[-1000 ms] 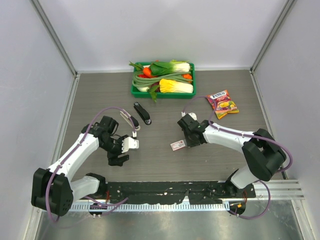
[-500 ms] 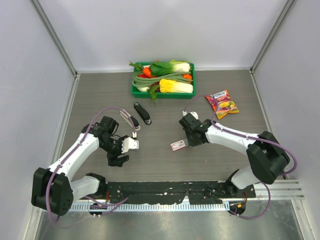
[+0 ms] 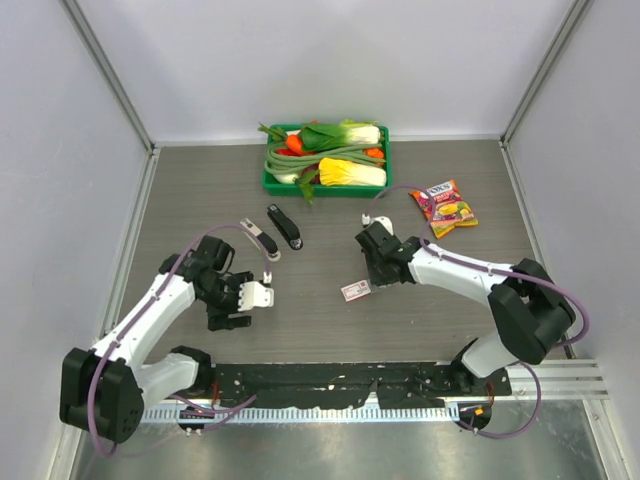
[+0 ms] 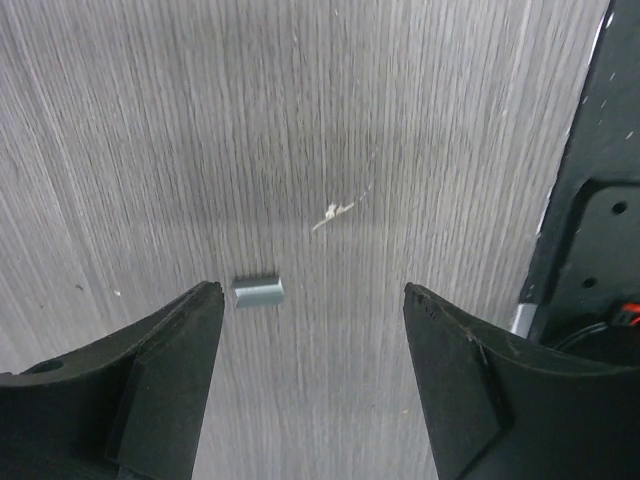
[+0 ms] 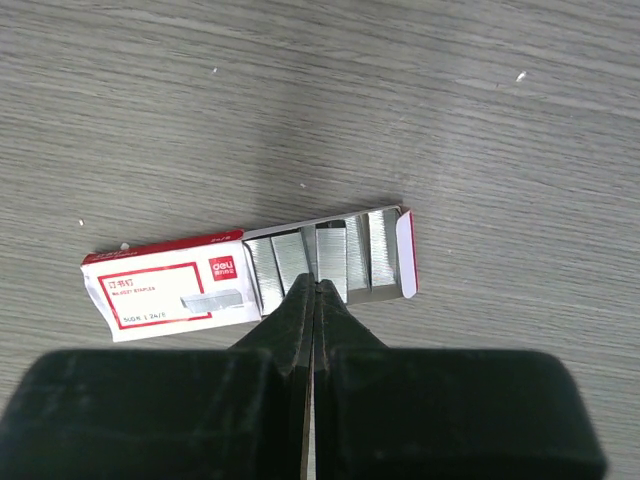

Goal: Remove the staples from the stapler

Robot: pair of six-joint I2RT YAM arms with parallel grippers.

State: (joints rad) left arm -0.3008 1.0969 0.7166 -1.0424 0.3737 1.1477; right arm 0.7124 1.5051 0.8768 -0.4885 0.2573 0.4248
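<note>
Staples [image 4: 258, 292]: tiny stiff strip, light, probably slick, flat on tabletop [image 4: 400, 120], left of centre. Left hand [image 4: 312, 296] open astride it; pinch the ends. Right hand [image 5: 315, 290] closed.

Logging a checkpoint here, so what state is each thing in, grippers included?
left gripper: open, over the table.
right gripper: shut, tips over the staple box.
staple box: flat, one end open, rows of staples showing.
staple strip: loose on the table inside the left gripper's gap, ungripped.
stapler: lying free; open or closed unclear.
green tray: filled with vegetables.
</note>
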